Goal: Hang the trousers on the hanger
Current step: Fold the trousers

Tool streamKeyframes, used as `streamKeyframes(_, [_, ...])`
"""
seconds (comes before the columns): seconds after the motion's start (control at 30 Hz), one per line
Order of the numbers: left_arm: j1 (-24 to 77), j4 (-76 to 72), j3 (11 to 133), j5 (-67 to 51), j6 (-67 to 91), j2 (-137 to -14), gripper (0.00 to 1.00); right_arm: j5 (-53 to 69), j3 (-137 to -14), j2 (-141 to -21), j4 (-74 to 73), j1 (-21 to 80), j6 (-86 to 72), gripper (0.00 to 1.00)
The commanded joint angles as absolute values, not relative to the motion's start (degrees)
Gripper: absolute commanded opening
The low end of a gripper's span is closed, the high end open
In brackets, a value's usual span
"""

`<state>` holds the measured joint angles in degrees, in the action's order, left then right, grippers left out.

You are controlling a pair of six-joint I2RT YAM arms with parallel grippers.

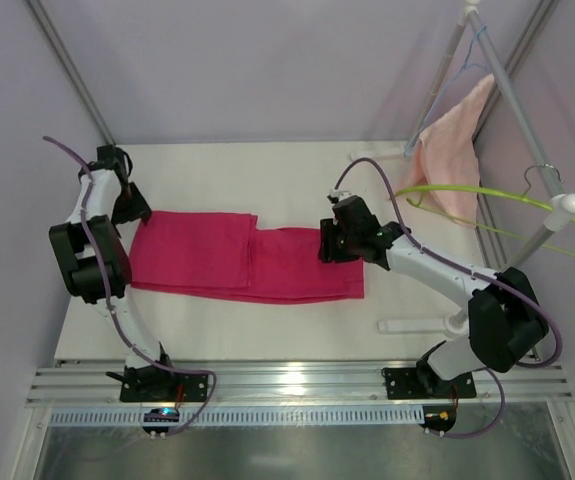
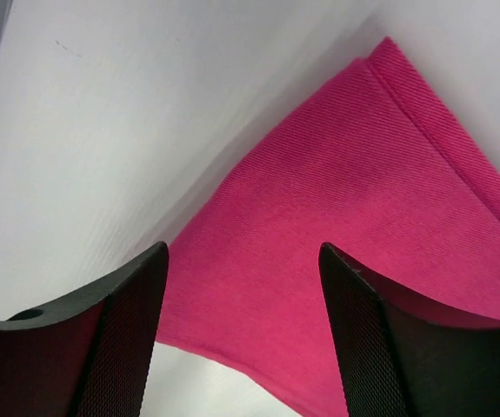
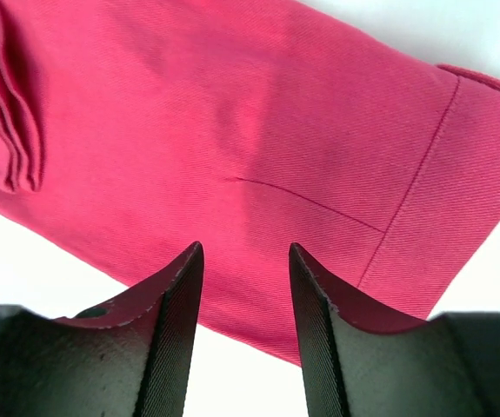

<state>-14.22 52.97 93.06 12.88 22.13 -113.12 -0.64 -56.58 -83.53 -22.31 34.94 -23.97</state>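
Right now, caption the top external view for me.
Left pincer and right pincer, both open, over opposite ends of flat trousers; hanger hangs at right.

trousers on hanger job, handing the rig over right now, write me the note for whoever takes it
Grippers: the left pincer is open and empty over the left end of the trousers. The right pincer is open and empty over their right end.
Things: the trousers lie folded flat on the table. The hanger hangs bare on the rack, off the table at the right.
Done: nothing hung yet.
Left to do: grasp the trousers, lift them, drape them over the hanger.
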Motion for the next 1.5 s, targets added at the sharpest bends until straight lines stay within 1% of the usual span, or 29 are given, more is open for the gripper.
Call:
streamKeyframes(0.0, [-13.2, 55.5, 95.3, 13.7, 23.2, -107.2, 0.71, -3.3, -57.0, -84.6, -23.7, 35.2, -22.5, 0.47])
streamKeyframes(0.07, [-12.4, 55.1, 94.3, 11.8, 24.1, -101.8, 0.72, -4.8, -55.5, -84.8, -22.8, 35.2, -22.6, 0.45])
streamKeyframes(0.1, [-10.9, 54.1, 93.2, 8.9, 23.7, -99.9, 0.72, -5.6, -53.3, -85.0, -22.2, 35.2, -22.9, 0.44])
streamKeyframes(0.13, [-10.3, 51.2, 89.6, 2.4, 24.5, -95.4, 0.72, -6.2, -52.1, -85.4, -20.9, 35.2, -23.6, 0.44])
streamKeyframes(0.27, [-4.4, 43.3, 78.9, -9.0, 26.5, -88.0, 0.77, -9.8, -47.6, -89.8, -18.9, 35.2, -26.1, 0.43])
streamKeyframes(0.37, [-3.1, 41.4, 73.8, -10.3, 27.9, -89.1, 0.77, -10.7, -48.7, -91.2, -21.0, 35.2, -26.6, 0.43])
streamKeyframes(0.43, [-3.2, 41.6, 73.5, -11.5, 27.6, -91.5, 0.78, -11.2, -51.6, -88.4, -22.8, 35.2, -26.3, 0.43])
streamKeyframes(0.57, [-4.2, 41.5, 73.8, -11.6, 28.6, -96.3, 0.78, -12.5, -59.6, -86.7, -25.7, 35.1, -26.0, 0.43])
streamKeyframes(0.6, [-4.6, 40.5, 73.7, -11.3, 29.2, -97.7, 0.78, -12.9, -63.5, -87.6, -26.3, 35.0, -26.7, 0.43])
streamKeyframes(0.67, [-4.8, 39.6, 73.9, -10.5, 30.4, -99.3, 0.78, -16.9, -66.3, -91.2, -26.5, 34.9, -28.1, 0.43])
streamKeyframes(0.8, [-5.1, 39.9, 75.4, -9.8, 31.3, -104.5, 0.78, -19.5, -71.1, -98.2, -25.2, 33.9, -28.3, 0.43])
streamKeyframes(0.87, [-5.0, 39.6, 75.4, -9.1, 31.4, -107.0, 0.78, -21.3, -71.5, -100.9, -24.5, 33.1, -27.1, 0.43])
streamKeyframes(0.97, [-5.4, 40.4, 75.5, -6.0, 30.9, -110.6, 0.78, -20.6, -69.9, -103.4, -22.1, 29.7, -26.5, 0.40])
streamKeyframes(1.07, [-6.0, 40.3, 74.7, -4.0, 30.3, -112.7, 0.78, -20.2, -68.2, -107.2, -21.4, 26.2, -27.3, 0.37])
streamKeyframes(1.17, [-6.6, 40.6, 74.6, -2.1, 30.1, -113.3, 0.79, -20.6, -65.6, -107.8, -20.0, 23.6, -28.0, 0.36])
streamKeyframes(1.23, [-6.9, 40.6, 75.0, -2.0, 30.1, -113.3, 0.79, -19.6, -64.8, -107.8, -19.2, 23.3, -29.0, 0.35])
streamKeyframes(1.47, [-7.8, 42.0, 75.7, -1.1, 29.9, -113.5, 0.80, -21.8, -68.4, -108.8, -23.1, 23.2, -29.7, 0.35])
